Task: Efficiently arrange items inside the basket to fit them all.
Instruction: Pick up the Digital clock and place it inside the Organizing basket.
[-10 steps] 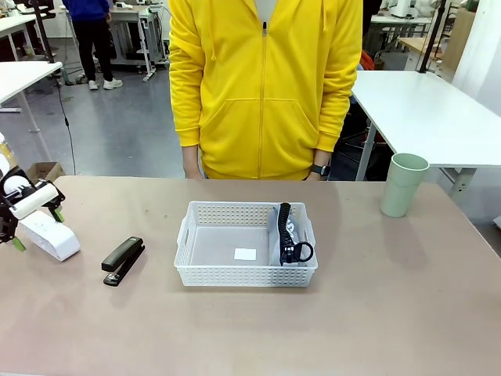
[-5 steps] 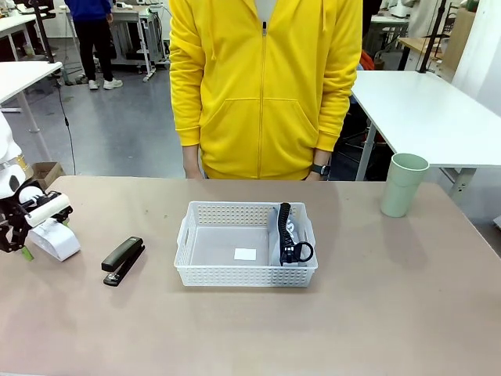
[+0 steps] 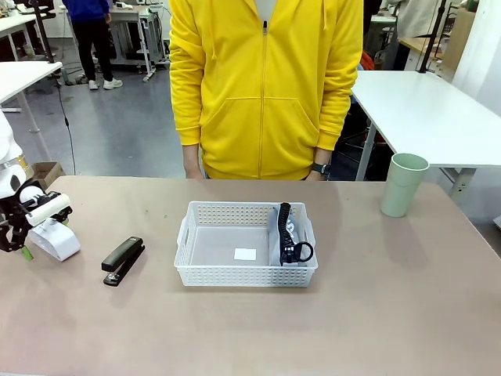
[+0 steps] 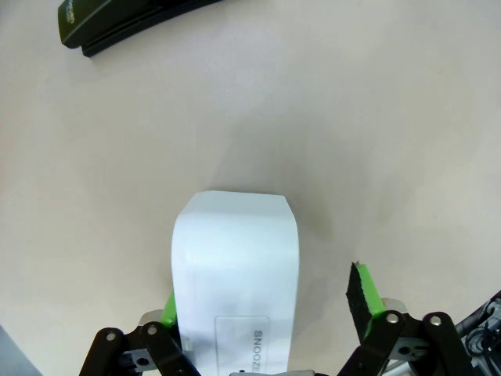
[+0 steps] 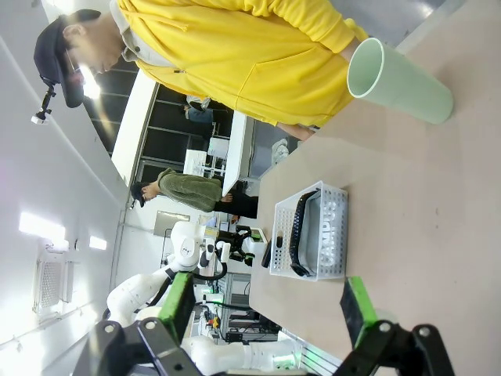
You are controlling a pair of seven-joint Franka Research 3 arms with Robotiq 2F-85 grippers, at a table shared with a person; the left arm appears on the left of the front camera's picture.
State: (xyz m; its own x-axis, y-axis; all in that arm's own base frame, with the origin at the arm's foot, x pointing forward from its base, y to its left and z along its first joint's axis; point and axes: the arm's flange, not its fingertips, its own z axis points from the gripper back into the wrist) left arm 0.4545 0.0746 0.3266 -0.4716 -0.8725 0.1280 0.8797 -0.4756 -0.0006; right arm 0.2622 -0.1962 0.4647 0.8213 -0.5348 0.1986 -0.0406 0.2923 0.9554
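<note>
My left gripper point(image 3: 35, 233) is low at the table's far left, open around the small white rounded box point(image 3: 56, 241). In the left wrist view the box point(image 4: 235, 266) lies between the fingers. It hides most of one green pad, and the other pad point(image 4: 365, 291) stands clear of it. The black stapler point(image 3: 124, 261) lies just right of the box. The white basket point(image 3: 205, 268) sits mid-table with the grey CAMPUS pouch point(image 5: 327, 229) on edge along its right wall. The pale green cup point(image 3: 405, 184) stands at the far right. My right gripper point(image 5: 266, 301) is open and holds nothing.
A person in a yellow hoodie point(image 3: 264, 86) stands at the far edge, behind the basket, hands down below the tabletop. Bare table lies in front of the basket and between it and the cup. The left half of the basket floor carries only a small white label point(image 3: 245, 254).
My left gripper has come down and slightly right, from above the white box to around it. The box, stapler, basket and cup have not moved.
</note>
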